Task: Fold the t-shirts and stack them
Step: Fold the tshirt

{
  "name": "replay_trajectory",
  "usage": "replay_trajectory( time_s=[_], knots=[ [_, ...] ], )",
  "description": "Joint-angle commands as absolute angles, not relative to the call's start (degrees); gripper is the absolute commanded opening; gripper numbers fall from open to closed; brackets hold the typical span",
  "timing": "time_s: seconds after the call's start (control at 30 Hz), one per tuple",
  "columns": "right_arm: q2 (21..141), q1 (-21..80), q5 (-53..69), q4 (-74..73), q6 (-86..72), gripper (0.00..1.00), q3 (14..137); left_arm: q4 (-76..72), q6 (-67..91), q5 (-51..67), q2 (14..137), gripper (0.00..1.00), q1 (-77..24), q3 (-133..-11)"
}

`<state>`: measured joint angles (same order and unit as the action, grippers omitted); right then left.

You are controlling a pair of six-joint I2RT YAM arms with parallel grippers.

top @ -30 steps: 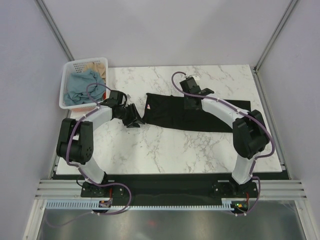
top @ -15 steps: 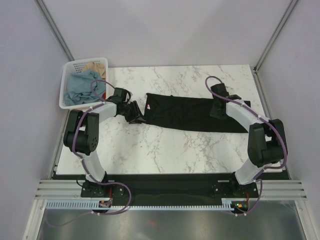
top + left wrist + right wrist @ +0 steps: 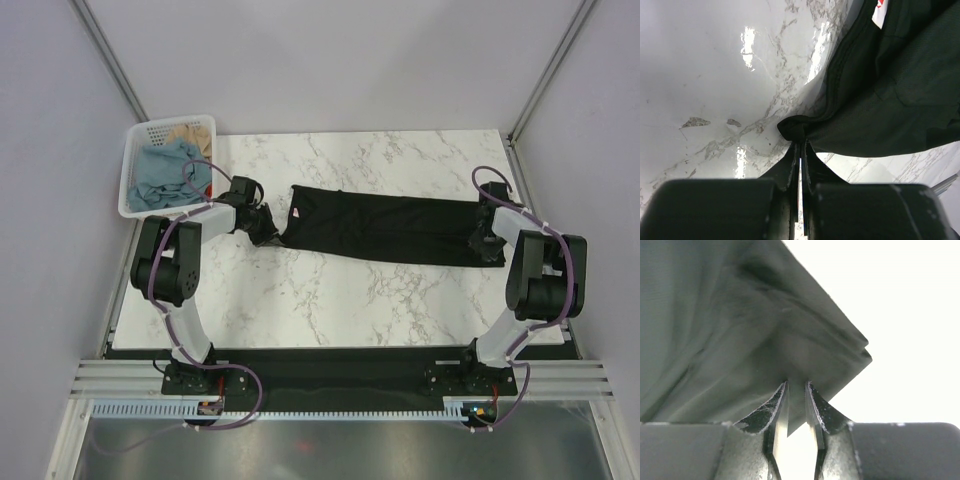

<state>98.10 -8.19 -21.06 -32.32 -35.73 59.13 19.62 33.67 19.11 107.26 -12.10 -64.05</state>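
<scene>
A black t-shirt (image 3: pixel 390 228) lies as a long folded strip across the marble table, its pinkish neck label (image 3: pixel 297 212) at the left end. My left gripper (image 3: pixel 268 232) sits at that end's near corner. In the left wrist view the left gripper (image 3: pixel 800 145) is shut on a bunched corner of the black fabric (image 3: pixel 890 100). My right gripper (image 3: pixel 489 247) is at the strip's right end. In the right wrist view the right gripper (image 3: pixel 796 386) has its narrow jaws parted over a corner of the layered black cloth (image 3: pixel 740 330).
A white slotted basket (image 3: pixel 130 175) stands at the table's back left corner, holding a dusty blue shirt (image 3: pixel 160 172) and a tan one (image 3: pixel 190 133). The table's right edge runs just beyond the right gripper. Bare marble lies in front of the strip.
The right arm swept from the shirt's middle to its right end. The left gripper edged in to the left corner and shut on it.
</scene>
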Motion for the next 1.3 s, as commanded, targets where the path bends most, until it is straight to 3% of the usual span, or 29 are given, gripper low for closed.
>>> replay_trajectory(
  time_s=[0.0,0.33,0.67,0.87,1.0,1.27],
  knots=[
    [99.22,-9.31,-23.64,-31.29,-37.88,0.27,57.92,19.95,35.07,16.17,108.54,0.02,-12.13,-65.92],
    [94.85,-14.15,-28.3,-30.67,-41.05,0.34,50.81,20.74,35.24,12.92,109.07,0.02,-12.22,-67.85],
    [80.16,-13.8,-13.11,-34.72,-40.08,0.51,56.6,21.27,35.6,10.02,114.51,0.02,-12.13,-74.43],
    [76.64,-7.66,-2.29,-29.89,-39.64,0.61,58.97,21.27,34.54,8.7,123.99,0.02,-12.22,-89.17],
    [76.46,-1.77,-1.5,-28.48,-38.33,0.63,61.17,21.27,33.93,8.61,130.76,0.02,-12.04,-100.0],
    [76.12,-1.23,-0.35,-28.13,-34.9,0.69,66.88,21.09,35.07,13.33,140.44,0.05,-10.72,-120.81]
  ],
)
